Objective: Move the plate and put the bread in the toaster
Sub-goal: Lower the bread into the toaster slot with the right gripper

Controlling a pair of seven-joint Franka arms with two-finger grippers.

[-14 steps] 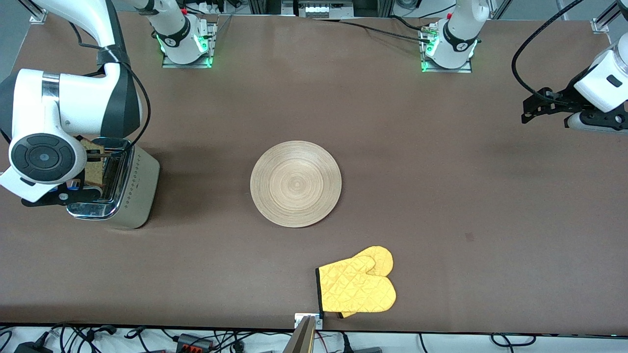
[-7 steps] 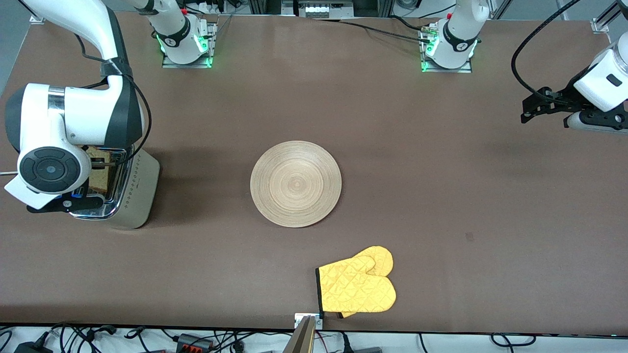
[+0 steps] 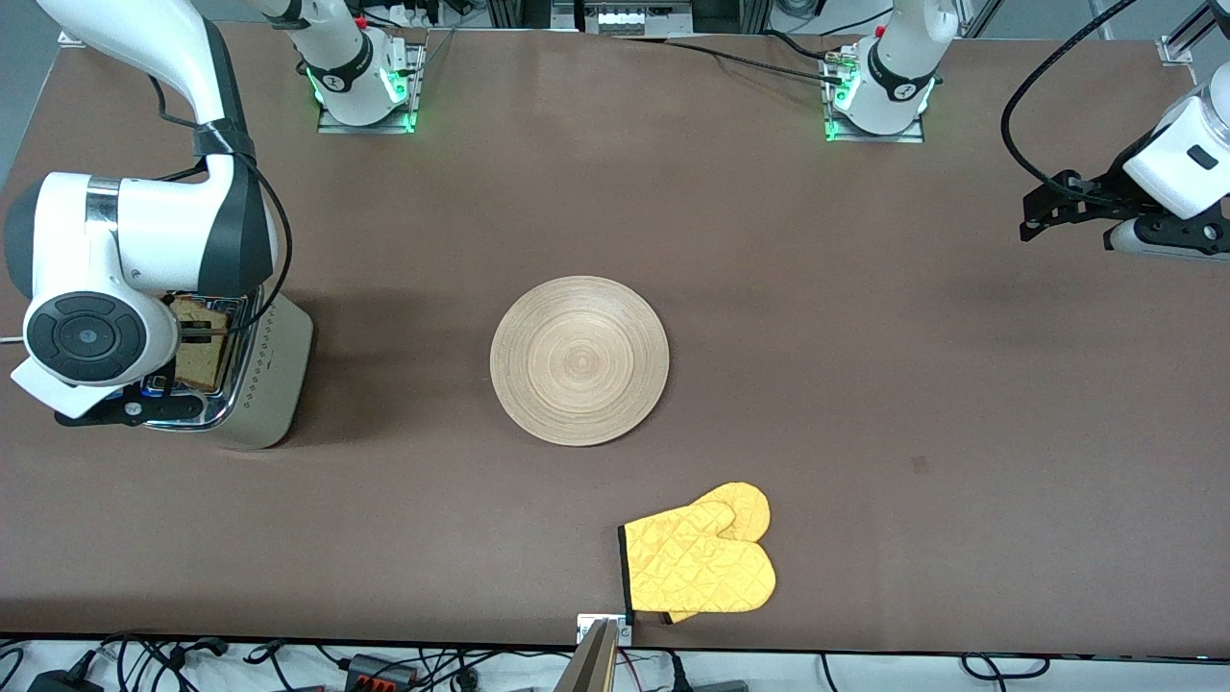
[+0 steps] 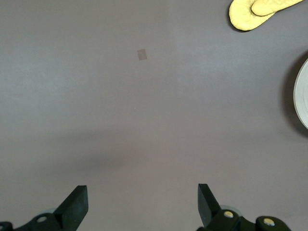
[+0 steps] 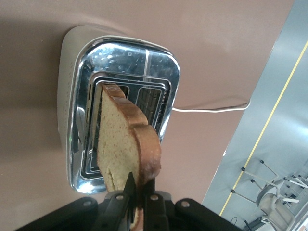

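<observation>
Bread (image 3: pixel 200 352), one square slice, pale and speckled with a brown crust: pinched on edge between the narrow black fingers (image 5: pixel 126 188) of the right gripper (image 5: pixel 138 192), jaws pressed onto the lower crust. Held upright over the chrome top of the beige boxy two-slot toaster (image 3: pixel 274 380), lined up with one slot, at the middle left of the front frame; whether the slice's edge has entered the slot cannot be told. In the right wrist frame, slice (image 5: pixel 126 144) at centre, toaster (image 5: pixel 72 103) under it with both slots showing, a thin white cord (image 5: pixel 211 109) trailing off at middle right.

Round, shallow, light-tan wooden plate (image 3: pixel 579 360) with fine ring grain: flat on the brown table (image 3: pixel 865 404) at the centre of the front frame, bare, well apart from the toaster. A sliver of its rim (image 4: pixel 303 96) at the right edge of the left wrist frame.

Yellow quilted oven mitt (image 3: pixel 700 562) with dark cuff trim: lower centre of the front frame, nearer the camera than the plate, near the table's edge. Tip of it (image 4: pixel 257 12) at the upper right of the left wrist frame.

Left gripper (image 3: pixel 1047 213): waiting in the air at the upper right of the front frame, over bare table toward the left arm's end, jaws spread wide and holding nothing; black fingertips (image 4: pixel 77 204) at the bottom of the left wrist frame.
</observation>
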